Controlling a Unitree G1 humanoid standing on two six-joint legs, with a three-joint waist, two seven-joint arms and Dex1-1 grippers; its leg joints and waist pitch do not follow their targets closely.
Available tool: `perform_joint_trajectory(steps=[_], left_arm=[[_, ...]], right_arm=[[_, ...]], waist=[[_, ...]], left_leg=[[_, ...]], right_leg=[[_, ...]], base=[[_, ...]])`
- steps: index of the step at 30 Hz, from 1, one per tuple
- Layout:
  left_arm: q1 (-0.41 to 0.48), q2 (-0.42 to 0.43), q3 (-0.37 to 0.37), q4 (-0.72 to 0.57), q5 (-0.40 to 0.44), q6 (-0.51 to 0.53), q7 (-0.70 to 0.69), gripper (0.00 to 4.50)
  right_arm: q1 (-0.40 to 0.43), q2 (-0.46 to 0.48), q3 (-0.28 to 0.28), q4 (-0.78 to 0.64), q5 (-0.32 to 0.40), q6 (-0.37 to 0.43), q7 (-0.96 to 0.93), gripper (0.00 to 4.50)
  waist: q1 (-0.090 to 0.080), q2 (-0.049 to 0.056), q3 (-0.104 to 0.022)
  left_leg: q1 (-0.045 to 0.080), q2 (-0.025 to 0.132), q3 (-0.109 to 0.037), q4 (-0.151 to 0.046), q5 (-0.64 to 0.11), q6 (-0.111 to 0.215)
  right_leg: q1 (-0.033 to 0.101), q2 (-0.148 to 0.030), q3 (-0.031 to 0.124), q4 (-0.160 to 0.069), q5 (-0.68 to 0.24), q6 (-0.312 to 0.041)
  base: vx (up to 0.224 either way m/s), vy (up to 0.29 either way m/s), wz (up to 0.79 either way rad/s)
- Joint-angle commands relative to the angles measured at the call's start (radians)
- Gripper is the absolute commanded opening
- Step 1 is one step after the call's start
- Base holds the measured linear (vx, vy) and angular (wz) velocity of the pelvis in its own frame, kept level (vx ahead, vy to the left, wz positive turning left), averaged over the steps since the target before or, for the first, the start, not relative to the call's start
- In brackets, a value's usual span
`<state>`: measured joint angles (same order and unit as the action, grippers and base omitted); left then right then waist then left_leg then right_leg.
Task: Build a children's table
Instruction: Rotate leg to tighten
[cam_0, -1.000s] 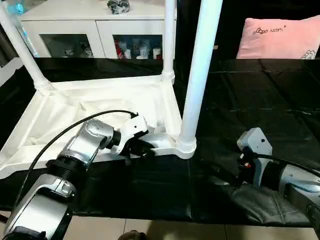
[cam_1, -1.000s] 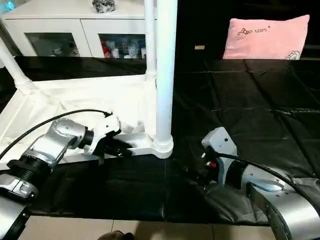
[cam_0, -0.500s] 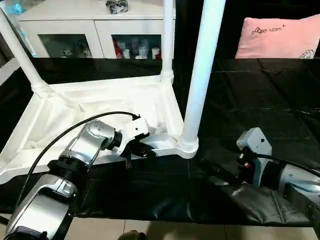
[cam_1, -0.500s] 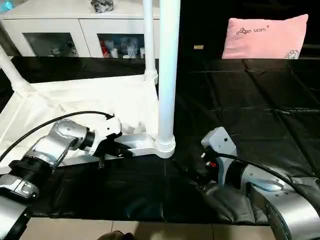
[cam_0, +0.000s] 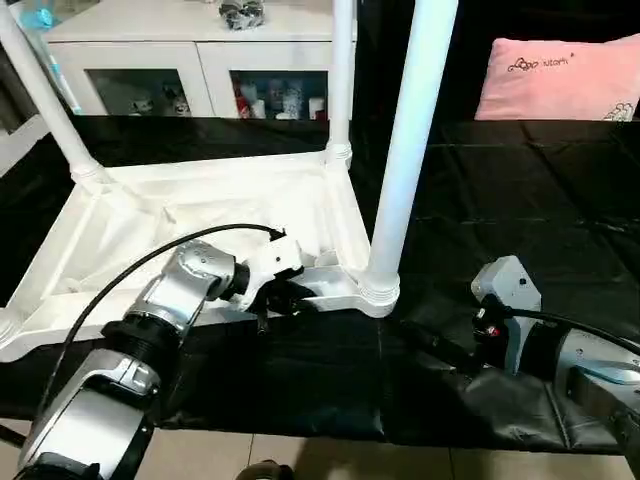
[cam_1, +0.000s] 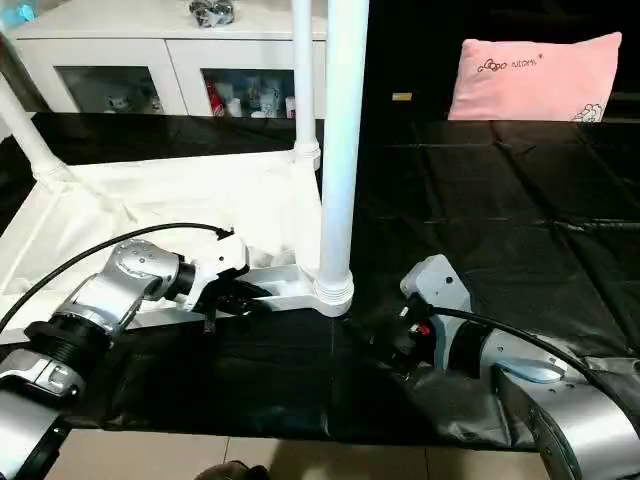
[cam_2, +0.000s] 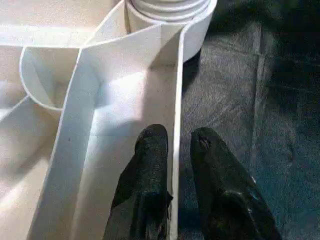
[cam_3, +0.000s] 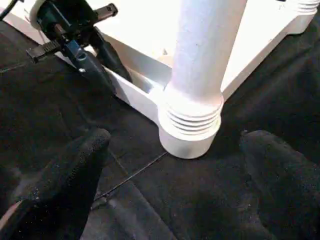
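- You're over a black sheet (cam_0: 520, 200) on a work table, with a white cabinet (cam_0: 190, 60) and a pink pillow (cam_0: 560, 75) behind.
- Your tabletop (cam_0: 200, 220) lies upside down on the sheet, three legs (cam_0: 405, 150) standing in its corner sockets.
- Your left gripper (cam_2: 177, 145) straddles the tabletop's near rim, fingers narrowly parted around the wall.
- Your right gripper (cam_3: 170, 165) rests low, wide open, empty, facing the nearest leg's base.
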<state>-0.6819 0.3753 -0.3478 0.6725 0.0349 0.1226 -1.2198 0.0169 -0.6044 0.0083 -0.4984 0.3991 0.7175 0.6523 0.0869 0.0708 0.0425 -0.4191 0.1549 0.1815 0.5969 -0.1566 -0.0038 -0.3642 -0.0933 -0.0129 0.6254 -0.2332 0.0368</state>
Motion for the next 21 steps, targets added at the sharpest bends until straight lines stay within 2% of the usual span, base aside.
perform_joint_trajectory(steps=[1,11,19,21], left_arm=[[-0.029,-0.002,0.015,0.007,-0.001,-0.010,0.008,0.92],[-0.048,-0.019,0.012,0.035,0.010,-0.022,0.027,0.92],[-0.068,-0.016,-0.018,0.079,0.049,-0.049,0.044,0.92],[-0.069,-0.017,-0.016,0.083,0.050,-0.050,0.048,0.77]], right_arm=[[-0.012,-0.006,0.010,0.000,0.005,0.004,-0.001,4.50],[-0.014,-0.005,0.010,0.000,0.003,0.003,0.001,4.50],[-0.015,-0.008,0.010,0.000,0.002,0.004,0.002,4.50],[-0.014,-0.008,0.009,-0.001,0.002,0.004,0.002,4.50]], waist=[[-0.002,-0.013,-0.063],[-0.003,-0.012,-0.064],[-0.003,-0.010,-0.063],[-0.003,-0.010,-0.063]], left_leg=[[0.046,0.067,-0.028,-0.074,-0.239,0.009],[0.045,0.066,-0.028,-0.072,-0.229,0.018],[0.048,0.068,-0.030,-0.076,-0.260,0.001],[0.046,0.067,-0.030,-0.076,-0.256,0.000]], right_leg=[[0.015,-0.058,0.021,-0.075,-0.065,-0.254],[0.016,-0.057,0.020,-0.074,-0.039,-0.260],[0.014,-0.058,0.021,-0.078,-0.072,-0.253],[0.015,-0.058,0.021,-0.077,-0.063,-0.253]], base=[[0.000,0.000,0.00],[0.000,0.000,0.00],[0.000,0.000,0.00],[0.000,0.000,0.00]])
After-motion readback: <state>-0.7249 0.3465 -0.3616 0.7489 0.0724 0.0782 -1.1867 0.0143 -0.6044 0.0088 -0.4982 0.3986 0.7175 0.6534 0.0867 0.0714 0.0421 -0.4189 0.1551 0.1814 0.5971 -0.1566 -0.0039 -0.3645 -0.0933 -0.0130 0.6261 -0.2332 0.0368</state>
